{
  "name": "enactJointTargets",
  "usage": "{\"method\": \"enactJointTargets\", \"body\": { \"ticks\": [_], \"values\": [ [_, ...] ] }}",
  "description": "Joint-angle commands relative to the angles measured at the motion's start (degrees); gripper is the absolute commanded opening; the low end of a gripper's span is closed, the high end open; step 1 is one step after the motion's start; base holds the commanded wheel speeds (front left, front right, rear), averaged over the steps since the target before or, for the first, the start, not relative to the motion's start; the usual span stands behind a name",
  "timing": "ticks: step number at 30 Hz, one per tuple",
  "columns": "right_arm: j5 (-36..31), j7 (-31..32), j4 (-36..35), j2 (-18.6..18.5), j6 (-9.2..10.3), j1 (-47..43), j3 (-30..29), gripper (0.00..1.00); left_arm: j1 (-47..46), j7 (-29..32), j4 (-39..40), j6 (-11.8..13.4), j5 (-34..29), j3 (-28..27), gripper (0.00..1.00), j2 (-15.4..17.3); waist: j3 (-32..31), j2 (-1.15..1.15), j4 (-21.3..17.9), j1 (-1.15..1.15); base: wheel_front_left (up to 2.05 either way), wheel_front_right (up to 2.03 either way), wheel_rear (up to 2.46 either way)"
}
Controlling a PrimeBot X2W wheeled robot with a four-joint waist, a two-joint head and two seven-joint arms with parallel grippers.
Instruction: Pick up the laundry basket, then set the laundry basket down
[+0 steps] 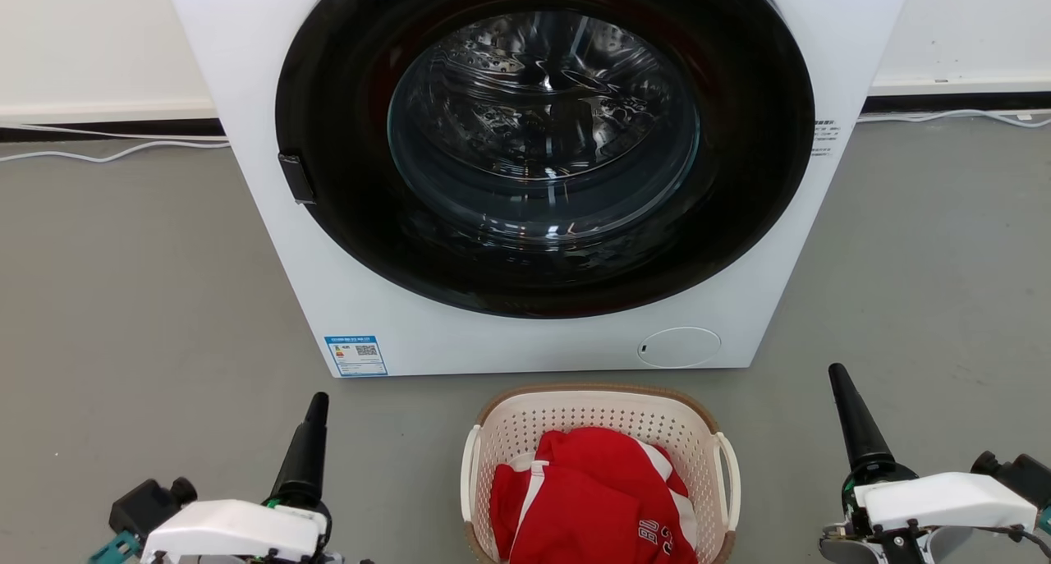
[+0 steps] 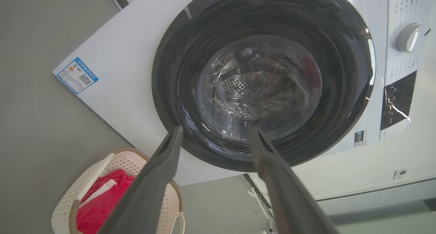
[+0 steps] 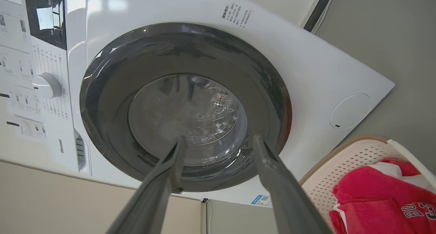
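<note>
Squarely at six o'clock, the laundry basket (image 1: 575, 412) sits on the floor (image 1: 123, 301) before the washing machine (image 1: 328, 285), red garment (image 1: 591, 490) inside; left hand (image 2: 215, 129) at eight, right hand (image 3: 218, 138) at four, both spread.

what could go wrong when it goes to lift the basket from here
The laundry basket sits close to the washing machine, so a forward swing on lifting could bump it. The open left gripper and right gripper flank it; an uneven hold on the thin loop handles might tilt it and spill the red garment.
</note>
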State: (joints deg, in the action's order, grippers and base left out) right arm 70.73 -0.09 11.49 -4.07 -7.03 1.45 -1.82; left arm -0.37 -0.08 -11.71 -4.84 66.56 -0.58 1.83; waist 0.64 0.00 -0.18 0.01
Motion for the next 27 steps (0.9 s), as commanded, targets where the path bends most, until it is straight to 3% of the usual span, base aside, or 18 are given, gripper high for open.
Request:
{"method": "enactJointTargets", "body": {
  "ticks": [1,9,27],
  "values": [
    [-1.46,-0.67,-2.06,-0.77,-0.16,2.44,0.44,1.00,-2.53,-0.46,2.03,0.31,-1.46,-0.23,1.00,0.42,0.00,0.00,-0.02,-0.01,0.00,0.00,0.00],
    [-9.64,-2.01,-3.40,-0.59,-0.19,2.50,0.81,1.00,-2.60,-1.82,3.27,1.95,-8.72,1.78,1.00,0.48,0.11,0.00,-0.15,-0.01,0.00,0.00,0.00],
    [-22.73,-5.04,-5.01,-0.63,-0.26,2.70,2.24,1.00,-2.74,-4.90,5.40,2.96,-19.73,3.71,1.00,0.61,0.13,0.00,-0.51,-0.01,0.00,0.00,0.00]
  ]
}}
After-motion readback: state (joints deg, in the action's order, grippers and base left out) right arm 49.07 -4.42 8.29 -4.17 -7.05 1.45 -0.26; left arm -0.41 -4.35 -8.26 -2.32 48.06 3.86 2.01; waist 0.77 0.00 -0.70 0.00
